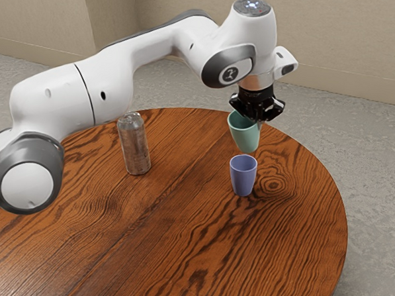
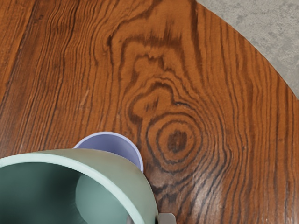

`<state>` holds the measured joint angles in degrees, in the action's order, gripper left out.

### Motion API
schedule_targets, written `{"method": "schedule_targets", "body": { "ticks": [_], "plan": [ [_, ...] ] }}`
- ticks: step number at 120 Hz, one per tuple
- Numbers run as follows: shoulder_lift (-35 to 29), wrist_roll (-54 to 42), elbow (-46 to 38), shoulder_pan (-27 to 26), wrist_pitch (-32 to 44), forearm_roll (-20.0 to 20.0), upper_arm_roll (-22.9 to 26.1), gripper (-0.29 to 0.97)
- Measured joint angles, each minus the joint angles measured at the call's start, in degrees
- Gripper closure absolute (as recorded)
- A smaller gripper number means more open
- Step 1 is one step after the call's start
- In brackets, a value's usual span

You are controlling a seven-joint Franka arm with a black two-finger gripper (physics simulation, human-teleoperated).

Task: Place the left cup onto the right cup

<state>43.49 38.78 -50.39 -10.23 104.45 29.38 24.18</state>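
A green cup (image 1: 244,132) hangs tilted in the air, held at its rim by my black gripper (image 1: 253,122), which is shut on it. Directly below it a blue-purple cup (image 1: 242,174) stands upright on the round wooden table (image 1: 179,240), with a small gap between the two cups. In the wrist view the green cup (image 2: 79,186) looms large and close under my hand, and the blue-purple cup's rim (image 2: 114,144) peeks out just behind it.
A silver drinks can (image 1: 133,143) stands upright on the table toward the exterior view's left of the cups. The table's edge (image 1: 343,215) curves past on the exterior view's right, with grey floor (image 2: 261,28) beyond it.
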Motion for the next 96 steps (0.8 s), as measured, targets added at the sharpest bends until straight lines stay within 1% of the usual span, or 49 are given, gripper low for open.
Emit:
{"method": "schedule_targets", "body": {
  "ticks": [29,96],
  "plan": [
    [1.92,-0.66,0.08,1.04,2.5,0.73,-1.0,0.79],
    [2.83,-1.39,-0.5,1.05,5.45,0.56,-1.16,0.79]
  ]
}}
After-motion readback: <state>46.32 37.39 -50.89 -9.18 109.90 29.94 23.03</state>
